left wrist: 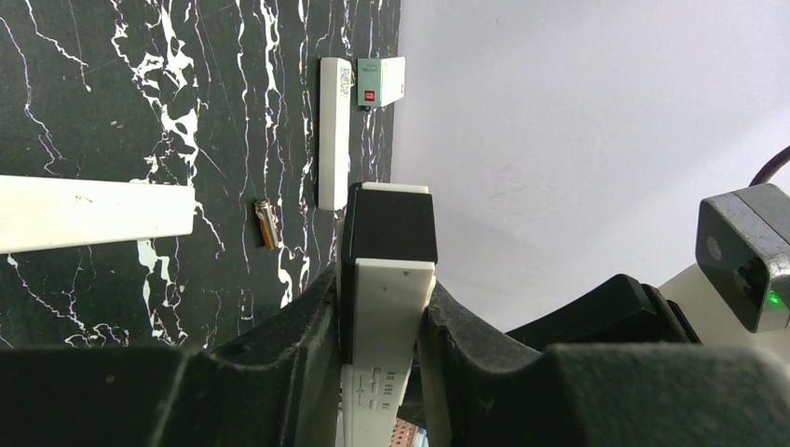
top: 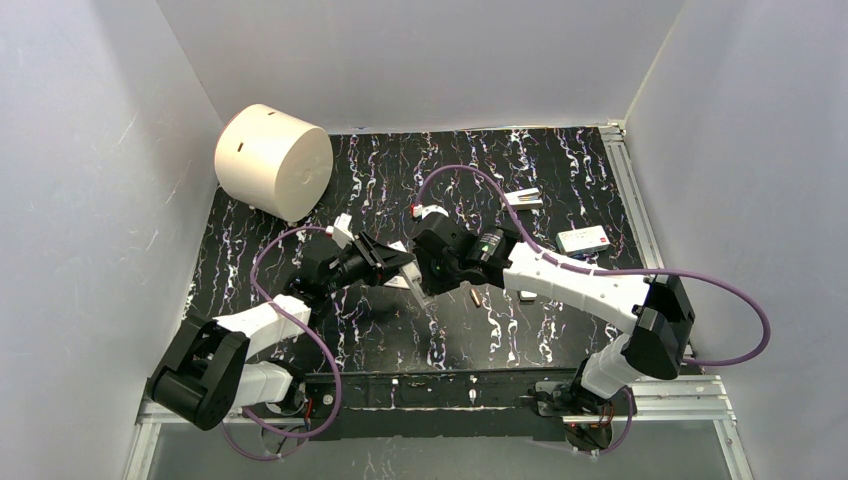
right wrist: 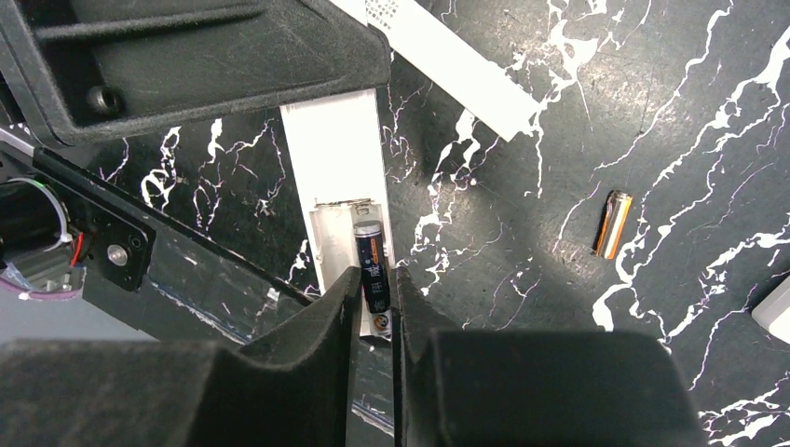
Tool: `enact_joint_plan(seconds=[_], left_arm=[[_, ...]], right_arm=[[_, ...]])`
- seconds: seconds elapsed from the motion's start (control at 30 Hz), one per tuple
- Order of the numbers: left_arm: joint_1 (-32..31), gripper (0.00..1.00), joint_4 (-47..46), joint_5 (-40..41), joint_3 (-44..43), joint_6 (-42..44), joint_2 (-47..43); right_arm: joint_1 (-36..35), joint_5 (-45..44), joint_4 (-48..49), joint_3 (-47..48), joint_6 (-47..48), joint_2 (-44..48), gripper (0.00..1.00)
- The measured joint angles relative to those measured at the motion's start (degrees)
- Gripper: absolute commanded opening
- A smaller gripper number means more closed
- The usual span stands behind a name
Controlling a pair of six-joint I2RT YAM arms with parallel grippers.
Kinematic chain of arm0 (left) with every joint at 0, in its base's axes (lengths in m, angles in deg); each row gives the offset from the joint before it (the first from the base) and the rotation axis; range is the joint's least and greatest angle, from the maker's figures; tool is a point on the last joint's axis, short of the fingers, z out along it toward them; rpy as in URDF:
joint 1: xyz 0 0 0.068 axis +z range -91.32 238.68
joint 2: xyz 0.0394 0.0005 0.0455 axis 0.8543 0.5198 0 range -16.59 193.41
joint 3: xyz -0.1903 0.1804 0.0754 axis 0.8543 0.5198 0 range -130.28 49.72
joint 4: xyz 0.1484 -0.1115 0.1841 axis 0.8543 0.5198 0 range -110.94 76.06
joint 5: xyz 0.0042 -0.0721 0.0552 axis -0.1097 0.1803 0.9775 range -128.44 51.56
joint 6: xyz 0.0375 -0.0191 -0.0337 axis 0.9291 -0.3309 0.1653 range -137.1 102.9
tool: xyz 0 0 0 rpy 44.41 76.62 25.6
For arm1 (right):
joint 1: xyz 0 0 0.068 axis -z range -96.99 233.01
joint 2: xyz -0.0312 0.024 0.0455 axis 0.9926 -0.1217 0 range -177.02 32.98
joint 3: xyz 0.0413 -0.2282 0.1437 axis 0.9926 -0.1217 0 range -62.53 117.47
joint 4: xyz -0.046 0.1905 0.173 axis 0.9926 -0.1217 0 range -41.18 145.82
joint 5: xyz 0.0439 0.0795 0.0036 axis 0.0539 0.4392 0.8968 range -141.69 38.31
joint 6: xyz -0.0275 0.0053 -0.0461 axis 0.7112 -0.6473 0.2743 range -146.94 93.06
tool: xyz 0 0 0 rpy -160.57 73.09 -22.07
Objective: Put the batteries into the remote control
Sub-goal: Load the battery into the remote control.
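Observation:
My left gripper is shut on the white remote control and holds it above the black marbled table. In the top view the left gripper and the right gripper meet at the remote. The right wrist view shows the remote with its back recess open. My right gripper is shut on a dark battery whose far end lies inside that recess. A second battery lies loose on the table, apart from both grippers.
A plain white strip and a white box with a red mark lie at the right back. A big white roll stands at the back left. Another flat white piece lies just past the remote.

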Motion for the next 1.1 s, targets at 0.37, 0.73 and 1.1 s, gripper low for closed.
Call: enact_joint_plan(seconds=[0.37,0.73,1.1], left_arm=[[0.09,0.00,-0.39,0.81,0.00,-0.76,0.00],[-0.96,0.00,-3.93,-4.07,-2.14,-4.11,1.11],[-1.01,0.00,-5.16,-4.55,-3.76,-5.97,1.73]], right_arm=[[0.00,-0.55,1.05,-0.15,-0.15,0.48,0.35],[0.44,-2.54,3.02,-0.74,-1.44,5.86,0.67],[0.42,-2.86,14.75,-9.42,-7.63,19.54,0.86]])
